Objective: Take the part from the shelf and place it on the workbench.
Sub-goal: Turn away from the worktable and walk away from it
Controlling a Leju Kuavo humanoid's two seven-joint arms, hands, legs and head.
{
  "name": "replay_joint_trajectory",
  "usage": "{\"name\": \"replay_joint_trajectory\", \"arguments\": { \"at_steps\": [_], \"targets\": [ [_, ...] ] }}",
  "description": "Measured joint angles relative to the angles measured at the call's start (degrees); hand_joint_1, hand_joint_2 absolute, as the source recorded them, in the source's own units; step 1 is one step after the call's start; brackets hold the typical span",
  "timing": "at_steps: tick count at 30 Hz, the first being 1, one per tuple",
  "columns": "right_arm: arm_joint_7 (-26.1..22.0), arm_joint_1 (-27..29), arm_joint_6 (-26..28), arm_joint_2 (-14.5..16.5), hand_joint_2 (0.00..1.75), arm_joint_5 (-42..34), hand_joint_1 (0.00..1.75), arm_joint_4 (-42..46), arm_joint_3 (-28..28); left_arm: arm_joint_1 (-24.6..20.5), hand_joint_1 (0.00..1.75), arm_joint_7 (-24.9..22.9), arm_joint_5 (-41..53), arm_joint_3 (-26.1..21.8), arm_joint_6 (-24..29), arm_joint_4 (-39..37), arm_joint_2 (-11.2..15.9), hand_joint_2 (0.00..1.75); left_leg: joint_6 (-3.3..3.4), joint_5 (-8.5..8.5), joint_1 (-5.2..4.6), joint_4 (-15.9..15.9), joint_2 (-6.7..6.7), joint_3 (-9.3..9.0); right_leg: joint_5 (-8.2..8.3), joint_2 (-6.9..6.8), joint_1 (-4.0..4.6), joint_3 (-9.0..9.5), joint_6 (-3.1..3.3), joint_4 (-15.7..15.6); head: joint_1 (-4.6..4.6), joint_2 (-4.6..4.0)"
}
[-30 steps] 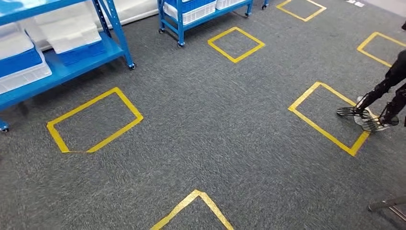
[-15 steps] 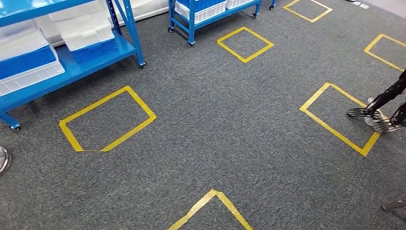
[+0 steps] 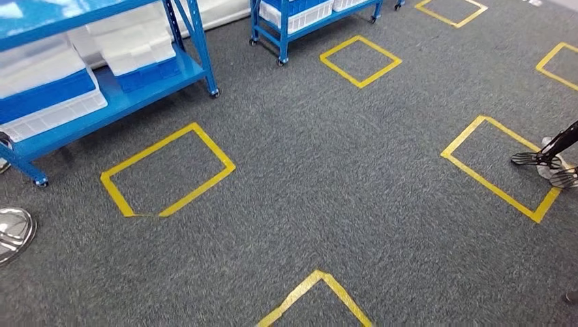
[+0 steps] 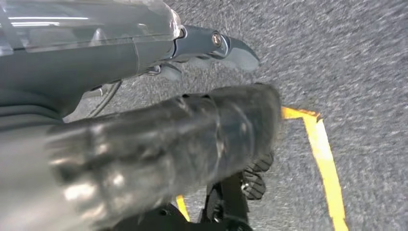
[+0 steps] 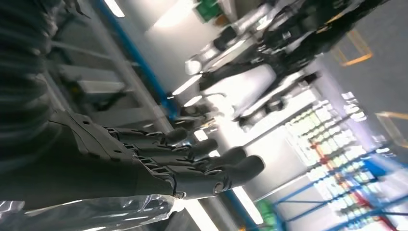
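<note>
**Shelf ahead, part not made out**

The blue shelf (image 3: 129, 103) with white and blue bins (image 3: 42, 87) stands on grey carpet. Right hand (image 5: 159, 159) holds nothing, fingers straight and apart. Left hand (image 4: 144, 53): fingers open, holds nothing. The part's place and long axis cannot be told.

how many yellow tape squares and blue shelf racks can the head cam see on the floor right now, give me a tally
yellow tape squares: 6 (three cut off by the picture's edge)
blue shelf racks: 2
total: 8
</note>
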State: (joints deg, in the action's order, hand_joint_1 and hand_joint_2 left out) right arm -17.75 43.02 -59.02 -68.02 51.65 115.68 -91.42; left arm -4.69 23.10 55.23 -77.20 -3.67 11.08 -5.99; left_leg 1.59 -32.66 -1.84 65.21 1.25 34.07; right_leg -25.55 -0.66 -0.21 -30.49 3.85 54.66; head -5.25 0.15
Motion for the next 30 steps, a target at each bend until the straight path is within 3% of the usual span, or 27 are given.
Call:
{"name": "replay_joint_trajectory", "arguments": {
  "at_steps": [2,3,4,6,7,8,9,11,13,14,16,17,18,19,21,23,25,27,29,30],
  "targets": [
    [0.0,0.0,0.0,0.1,1.75,0.0,0.0,0.0,0.0,0.0,0.0,0.0,0.0,0.0,0.0,0.0,0.1,0.0,-1.77,-1.56,1.49,5.7,-0.26,3.27,-0.13,-0.18,-1.03,0.18,-1.06,0.0,0.01,0.0],
    [0.0,0.0,0.0,0.1,1.75,0.0,0.0,0.0,0.1,0.1,0.0,0.0,0.0,0.0,0.0,0.0,0.2,0.0,-2.74,-0.89,2.25,6.2,-0.42,3.89,-0.37,-0.21,-1.71,0.21,-1.82,0.2,0.01,0.0],
    [0.0,0.0,0.0,0.3,1.75,0.0,0.0,0.0,0.1,0.2,0.0,0.0,0.0,0.0,0.0,0.0,0.3,0.0,-3.75,0.89,3.01,4.6,-0.64,3.43,-0.72,-0.22,-2.46,0.25,-2.73,0.5,0.0,0.0],
    [0.0,0.0,0.0,0.3,1.75,0.0,0.0,0.1,0.1,0.3,0.0,0.0,0.0,0.0,0.0,0.0,0.4,0.0,-5.77,4.75,4.27,-1.5,-1.1,1.0,-1.77,-0.16,-3.65,0.17,-4.76,1.8,-0.16,0.0],
    [0.0,0.1,0.0,0.3,1.75,0.0,0.0,0.1,0.1,0.4,0.0,0.0,0.0,0.0,0.0,-0.1,0.3,0.0,-6.12,5.56,4.53,-3.9,-1.19,0.07,-2.3,-0.16,-3.91,-0.19,-5.69,2.8,-0.31,0.0],
    [0.0,0.1,0.0,0.3,1.75,0.0,0.0,0.1,0.0,0.3,0.0,0.0,0.0,0.0,0.0,-0.1,0.2,0.0,-5.86,5.52,4.57,-4.8,-1.18,-0.22,-2.66,-0.1,-3.95,-0.61,-6.4,3.6,-0.45,0.0],
    [-0.1,0.2,0.0,0.2,1.75,0.0,0.0,0.2,0.0,0.3,0.0,-0.1,0.0,0.0,0.0,-0.1,0.2,0.0,-5.18,4.87,4.39,-4.4,-1.09,-0.04,-2.8,-0.07,-3.85,-1.02,-6.88,4.1,-0.53,0.0],
    [-0.1,0.1,0.0,0.3,1.75,0.0,0.0,0.2,0.0,0.2,0.0,-0.1,0.0,0.0,0.0,-0.1,0.3,0.0,-3.36,4.55,4.31,-4.0,-0.98,0.15,-2.88,-0.12,-3.89,-1.16,-7.32,4.4,-0.36,0.01],
    [0.0,0.1,0.0,0.4,1.75,0.0,0.0,0.2,0.0,0.1,0.0,-0.1,0.0,0.0,0.0,-0.1,0.4,0.0,-2.24,4.48,4.21,-4.2,-0.95,-0.1,-4.22,-0.13,-3.99,-1.62,-7.27,6.1,-0.14,0.01],
    [0.0,0.1,0.0,0.5,1.75,0.0,0.0,0.2,0.0,0.1,0.0,0.0,0.0,0.0,0.0,-0.1,0.4,0.0,-1.76,4.5,4.08,-4.3,-0.94,-0.22,-5.71,-0.07,-3.85,-2.7,-7.11,8.5,-0.04,0.01],
    [0.0,0.1,0.0,0.5,1.75,0.0,0.0,0.2,0.0,0.1,0.0,0.0,0.0,0.0,0.0,-0.1,0.4,0.0,-1.04,4.48,3.55,-4.4,-0.92,-0.26,-9.16,0.05,-3.18,-6.39,-6.61,16.0,0.04,0.0],
    [0.0,0.1,0.0,0.6,1.75,0.0,0.0,0.2,0.0,0.1,0.0,0.0,0.0,0.0,0.0,-0.1,0.4,0.0,-0.77,4.48,3.22,-4.4,-0.91,-0.26,-10.13,0.11,-2.79,-8.07,-6.31,19.1,0.04,0.0],
    [0.0,0.1,0.0,0.7,1.75,0.0,0.0,0.2,0.1,0.1,0.0,0.0,0.0,0.0,0.0,-0.1,0.4,0.0,-0.54,4.47,2.86,-4.4,-0.87,-0.27,-9.99,0.16,-2.39,-8.92,-5.85,20.5,0.04,0.0],
    [0.0,0.1,0.0,0.8,1.75,0.0,0.0,0.2,0.1,0.1,0.0,0.0,0.0,0.0,0.0,-0.1,0.4,0.0,-0.4,4.45,2.53,-4.4,-0.81,-0.32,-8.78,0.22,-1.99,-8.72,-5.27,19.8,0.04,0.0],
    [0.0,0.0,0.0,0.9,1.75,0.0,0.0,0.2,0.1,0.1,0.0,0.0,0.0,0.0,0.0,-0.1,0.4,0.0,-0.25,4.38,2.06,-4.4,-0.7,-0.47,-5.01,0.52,-1.05,-6.01,-3.8,13.6,0.02,0.0],
    [0.0,0.0,0.0,0.8,1.75,0.0,0.0,0.2,0.1,0.1,0.0,0.0,0.0,0.0,0.0,-0.1,0.3,0.0,-0.26,4.39,1.73,-4.4,-0.68,-0.41,-3.07,0.77,-0.31,-3.7,-2.86,8.3,0.02,0.0],
    [0.0,0.0,0.0,0.7,1.75,0.0,0.0,0.2,0.1,0.0,0.0,0.0,0.0,0.0,0.0,-0.1,0.3,0.0,-0.48,4.54,1.65,-4.5,-0.72,-0.21,-3.09,0.76,0.08,-3.25,-2.7,6.8,0.05,0.0],
    [0.0,0.0,0.0,0.6,1.75,0.0,0.0,0.2,0.1,0.0,0.0,0.0,0.0,0.0,0.0,-0.1,0.4,0.0,-0.81,4.37,1.61,-4.4,-0.75,-0.22,-2.97,0.58,-0.09,-2.91,-2.78,5.9,0.07,0.0],
    [0.0,0.0,0.0,0.6,1.75,0.0,0.0,0.2,0.1,0.0,0.0,0.0,0.0,0.0,0.0,-0.1,0.5,0.0,-1.25,2.37,1.52,-1.8,-0.83,0.73,-2.6,0.37,-0.51,-2.37,-2.78,4.9,0.09,0.0],
    [0.0,0.0,0.0,0.6,1.75,0.0,0.0,0.2,0.1,0.0,0.0,0.0,0.0,0.0,0.0,-0.1,0.5,0.0,-1.48,0.59,1.62,1.2,-0.88,1.98,-2.47,0.26,-0.6,-2.22,-2.76,4.7,0.09,-0.01]
  ]
}}
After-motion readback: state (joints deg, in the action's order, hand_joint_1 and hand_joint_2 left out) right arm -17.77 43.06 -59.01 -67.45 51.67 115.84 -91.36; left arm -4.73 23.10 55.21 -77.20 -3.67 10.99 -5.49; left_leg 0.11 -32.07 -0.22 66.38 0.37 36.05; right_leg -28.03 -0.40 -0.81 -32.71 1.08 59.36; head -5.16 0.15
